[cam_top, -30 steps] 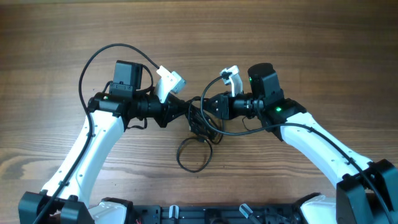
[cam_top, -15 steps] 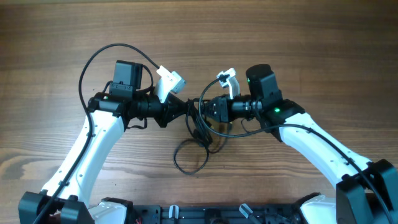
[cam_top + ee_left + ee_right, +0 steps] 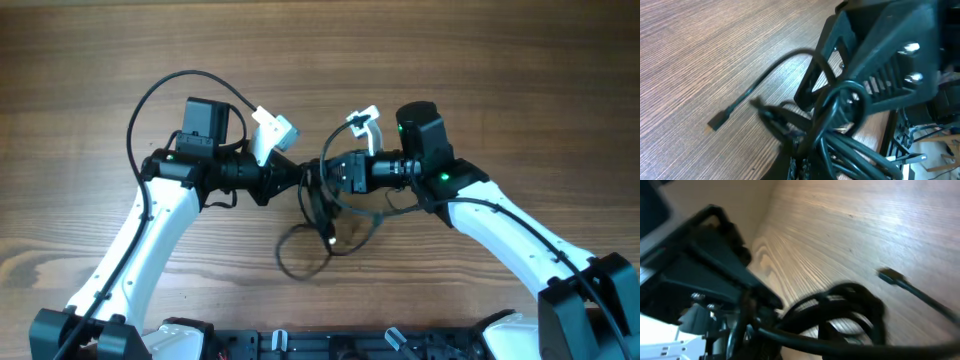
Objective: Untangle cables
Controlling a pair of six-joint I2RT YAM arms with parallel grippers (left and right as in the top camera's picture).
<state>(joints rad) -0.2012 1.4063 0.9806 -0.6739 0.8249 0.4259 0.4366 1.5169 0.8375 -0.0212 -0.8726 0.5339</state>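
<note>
We see the thin black flexible cables, knotted into one bundle, at the middle of the brown wood-grain table. They are strung between the two gripper tips, sagging above the wood on the near side, with one small plug end sticking out in the air. The left gripper is clenched on the bundle from the left, while the right gripper meets it from the right, and we cannot tell whether its jaws grasp a cord.

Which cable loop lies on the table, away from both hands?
None: the wide loop lowest in the overhead view hangs in the air; the others are bunched in the knot above.
</note>
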